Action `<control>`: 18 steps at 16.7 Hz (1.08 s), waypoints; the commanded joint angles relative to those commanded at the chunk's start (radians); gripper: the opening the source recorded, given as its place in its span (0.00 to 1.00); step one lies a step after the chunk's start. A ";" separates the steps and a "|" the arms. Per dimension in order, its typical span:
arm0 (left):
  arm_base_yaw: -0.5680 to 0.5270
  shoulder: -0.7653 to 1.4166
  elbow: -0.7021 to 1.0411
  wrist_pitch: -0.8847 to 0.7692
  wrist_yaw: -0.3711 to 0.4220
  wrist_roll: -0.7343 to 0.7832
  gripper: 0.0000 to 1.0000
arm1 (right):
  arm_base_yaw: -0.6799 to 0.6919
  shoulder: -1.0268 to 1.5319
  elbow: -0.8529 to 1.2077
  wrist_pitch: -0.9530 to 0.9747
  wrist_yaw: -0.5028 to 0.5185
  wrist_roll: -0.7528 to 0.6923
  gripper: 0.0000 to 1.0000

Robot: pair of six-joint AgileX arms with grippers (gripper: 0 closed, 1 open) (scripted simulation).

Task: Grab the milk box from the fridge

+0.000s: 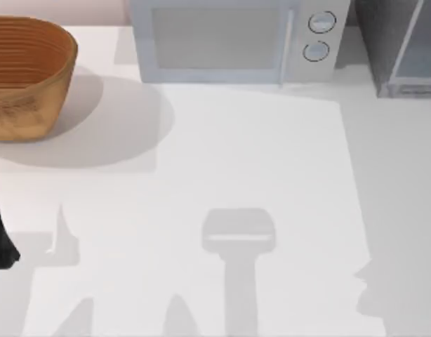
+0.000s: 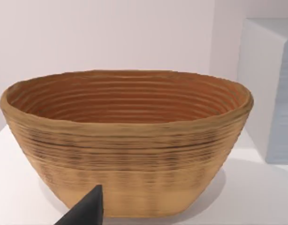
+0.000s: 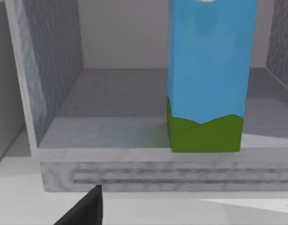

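The fridge [image 3: 134, 140] stands open at the worktop's [image 1: 257, 161] far right corner, and the right wrist view looks straight into it: the milk box [image 3: 207, 79] stands upright on the fridge floor, close to the front lip, untouched. Only one dark finger [image 3: 85, 208] of the right claw shows near the sill, so its opening cannot be told. The left arm [image 1: 1, 232] waits at the left edge, facing the basket [image 2: 125, 140]. Reaching in, gripping and withdrawing all remain.

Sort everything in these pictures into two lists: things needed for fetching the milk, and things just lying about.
Needed:
milk box, standing upright inside the fridge
fridge, open at the front

Lying about:
woven basket
microwave
table
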 joint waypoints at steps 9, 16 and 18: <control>0.000 0.000 0.000 0.000 0.000 0.000 1.00 | -0.071 0.236 0.033 0.228 -0.071 0.002 1.00; 0.000 0.000 0.000 0.000 0.000 0.000 1.00 | -0.031 0.297 0.142 0.169 -0.027 -0.005 1.00; 0.000 0.000 0.000 0.000 0.000 0.000 1.00 | 0.002 0.349 0.255 0.112 0.011 -0.007 1.00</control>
